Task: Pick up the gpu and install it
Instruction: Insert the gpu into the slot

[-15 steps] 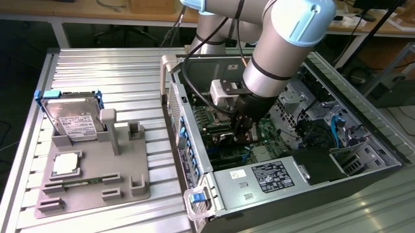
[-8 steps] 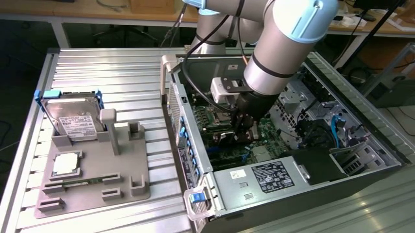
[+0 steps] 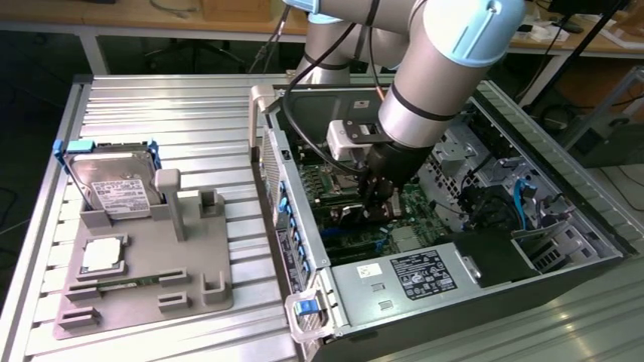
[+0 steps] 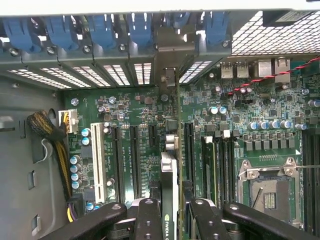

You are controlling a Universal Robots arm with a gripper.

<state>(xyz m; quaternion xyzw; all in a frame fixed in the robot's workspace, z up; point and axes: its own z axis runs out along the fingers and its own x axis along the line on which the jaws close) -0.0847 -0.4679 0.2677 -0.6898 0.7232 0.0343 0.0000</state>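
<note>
Exterior view looks down from well above the black two-fingered hand (image 3: 378, 202); wrist view, close behind it, faces the shared green circuit motherboard (image 4: 125, 107).

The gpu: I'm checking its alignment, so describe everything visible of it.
The gpu appears edge-on, a thin card with a grey shroud edge bearing a green logo, its metal bracket toward the rear slots of the case. The gripper is clamped on its sides, holding it upright over the expansion slots of the motherboard.

motherboard (image 4: 125, 120) green | clips (image 4: 102, 30) blue | gripper (image 4: 175, 214) black | gpu (image 4: 168, 182) black, green logo | arm (image 3: 443, 68) silver, light-blue caps
</note>
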